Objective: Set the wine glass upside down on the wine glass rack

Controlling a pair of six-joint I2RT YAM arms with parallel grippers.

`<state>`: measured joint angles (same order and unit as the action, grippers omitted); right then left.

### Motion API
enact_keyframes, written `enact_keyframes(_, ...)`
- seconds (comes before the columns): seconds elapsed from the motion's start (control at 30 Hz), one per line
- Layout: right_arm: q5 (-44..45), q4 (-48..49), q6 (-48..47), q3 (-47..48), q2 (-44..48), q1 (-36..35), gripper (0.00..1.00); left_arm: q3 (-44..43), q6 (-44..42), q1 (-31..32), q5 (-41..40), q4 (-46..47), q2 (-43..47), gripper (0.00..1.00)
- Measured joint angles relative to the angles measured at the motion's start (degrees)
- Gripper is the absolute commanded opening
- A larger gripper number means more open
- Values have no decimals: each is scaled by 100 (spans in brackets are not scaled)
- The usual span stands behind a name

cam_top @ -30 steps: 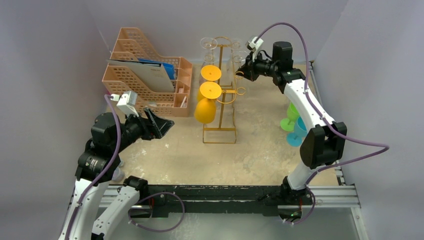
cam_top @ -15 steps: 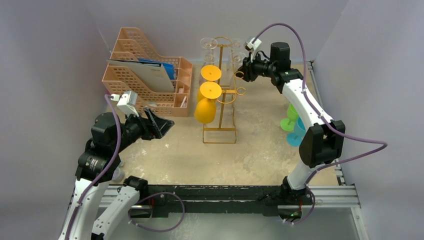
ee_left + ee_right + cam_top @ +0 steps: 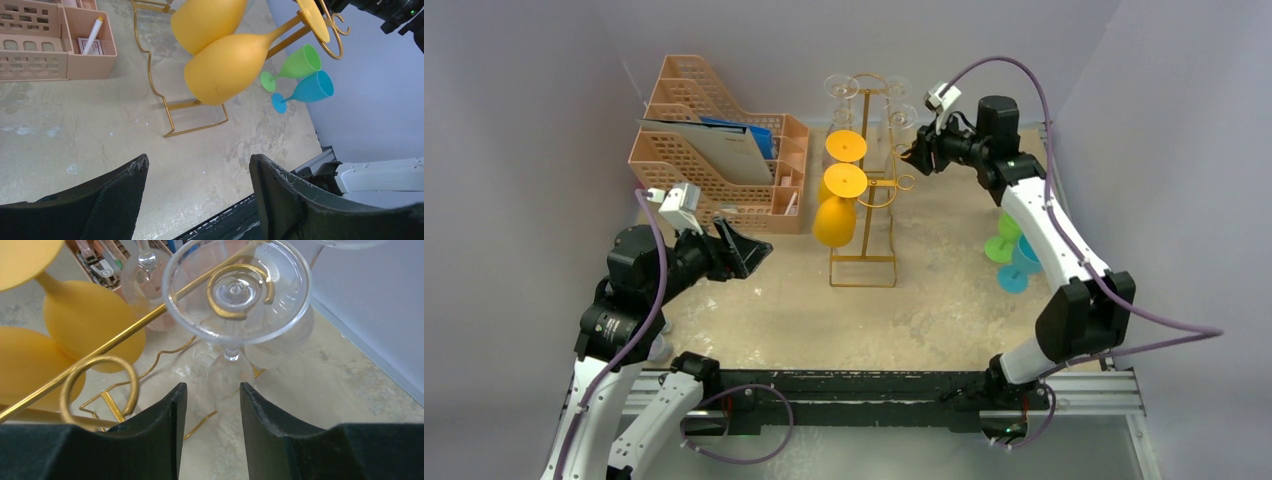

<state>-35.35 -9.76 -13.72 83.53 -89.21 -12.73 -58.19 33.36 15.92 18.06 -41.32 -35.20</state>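
Wine glass (image 3: 234, 295) hanging upside down on the wine glass rack (image 3: 865, 190); right gripper (image 3: 208, 387) standing with fingers parted, gripping nothing

Its fingertips are sitting just short of the clear bowl at the rack's upper far hooks. The glass's foot is resting on a gold ring hook, with stem and bowl hanging below. Two orange glasses (image 3: 834, 220) are hanging on the rack's left side. Nearer the bases, the left gripper (image 3: 744, 248) is hovering spread wide and empty over the table (image 3: 754, 320), beside the peach organizer (image 3: 674, 165). A green glass (image 3: 1002, 238) and a blue glass (image 3: 1014, 275) are standing on the table to the right
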Motion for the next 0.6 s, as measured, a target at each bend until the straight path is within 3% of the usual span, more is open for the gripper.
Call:
enact_keyframes(0.33, 752, 74, -24, -914, 1163, 0, 44, -212, -79, 0, 61, -181, -98, 72)
enact_keyframes(0.6, 2435, -260, 929, -1338, 2319, -2, 42, -278, -153, 0, 79, -424, 76, 72)
